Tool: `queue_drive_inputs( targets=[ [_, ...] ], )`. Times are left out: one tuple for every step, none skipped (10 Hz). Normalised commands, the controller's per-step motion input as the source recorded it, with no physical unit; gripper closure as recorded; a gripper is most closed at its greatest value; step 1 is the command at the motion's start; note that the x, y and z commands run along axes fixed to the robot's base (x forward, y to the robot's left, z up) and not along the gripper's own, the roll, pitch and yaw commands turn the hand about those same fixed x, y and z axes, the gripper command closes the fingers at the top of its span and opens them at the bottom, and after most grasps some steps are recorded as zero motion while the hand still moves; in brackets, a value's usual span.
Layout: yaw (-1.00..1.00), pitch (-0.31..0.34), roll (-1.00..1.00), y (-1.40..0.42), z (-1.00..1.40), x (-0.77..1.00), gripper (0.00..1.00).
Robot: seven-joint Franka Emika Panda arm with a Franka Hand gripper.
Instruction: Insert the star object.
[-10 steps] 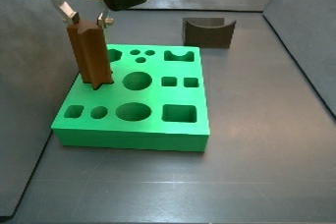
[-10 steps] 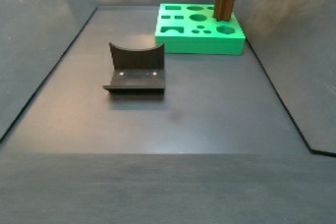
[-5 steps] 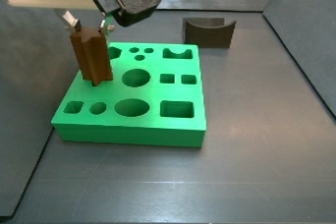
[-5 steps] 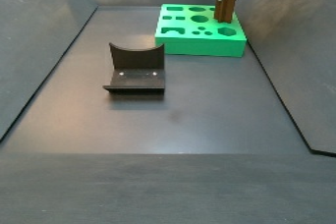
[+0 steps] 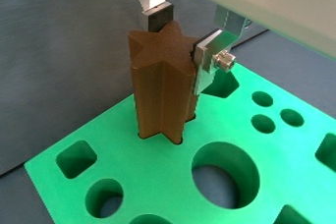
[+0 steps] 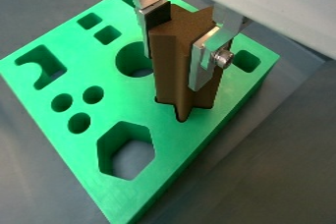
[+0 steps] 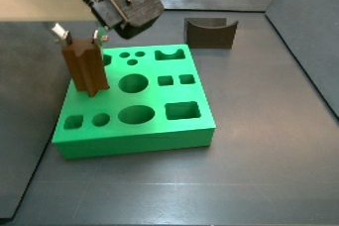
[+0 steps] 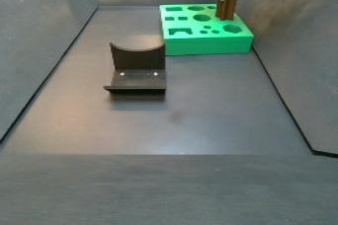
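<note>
Gripper point(image 5: 182, 33) clamped on the star object point(image 5: 163, 85), fingers parted only by the peg's width. Dark pad of one finger point(image 5: 155, 14) pressed on the peg's upper end, the other silver plate point(image 6: 206, 56) flat against the opposite face near the top. Same grasp in a side view, gripper point(image 7: 78, 38) over the block's edge.

Star object upright, long axis vertical, close to square with the top of the green block point(image 5: 112, 154); any slight lean not resolvable. Lower end sitting in a hole in the block's top face near the middle of one edge; depth of seating not visible. Most of the peg's length above the surface, well taller than the block is thick point(image 6: 178, 59).

Peg look: brown, matte, tall and slim, star cross-section clear at the top face in a wrist view, pointed ridges running the full length. In a side view point(image 8: 227, 2) just a thin brown post at the far side of the block point(image 8: 205, 32).

Block top cut with round, square, hexagonal and other shaped holes point(image 7: 133, 111). Dark grey curved block point(image 7: 211, 32) on the floor well apart from the green block; in a side view point(image 8: 134, 68) nearer the camera, not touching anything.
</note>
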Motion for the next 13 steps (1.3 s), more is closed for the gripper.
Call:
queue_drive_inputs(
  targets=[
    [-0.14, 0.0, 0.0, -0.18, -1.0, 0.38, 1.0],
    [-0.18, 0.167, 0.0, -0.06, -0.77, 0.37, 1.0],
    [-0.15, 0.121, 0.0, -0.01, -0.71, 0.17, 1.0],
    [-0.07, 0.0, 0.0, 0.0, -0.86, 0.02, 1.0],
    [0.0, -0.054, 0.0, -0.01, -1.0, 0.0, 1.0],
    [0.0, -0.114, 0.02, -0.03, -1.0, 0.0, 1.0],
    [0.0, -0.109, 0.04, -0.04, -1.0, 0.0, 1.0],
    [0.0, -0.084, 0.0, -0.04, -0.89, 0.0, 1.0],
    [0.0, -0.01, 0.0, -0.06, -0.77, 0.09, 1.0],
    [0.0, -0.051, 0.01, -0.08, -0.76, 0.01, 1.0],
    [0.02, -0.179, 0.06, -0.14, -0.91, -0.03, 1.0],
    [0.02, -0.09, 0.07, -0.19, -1.0, -0.21, 1.0],
    [0.01, 0.0, 0.05, -0.2, -1.0, -0.34, 1.0]
  ],
)
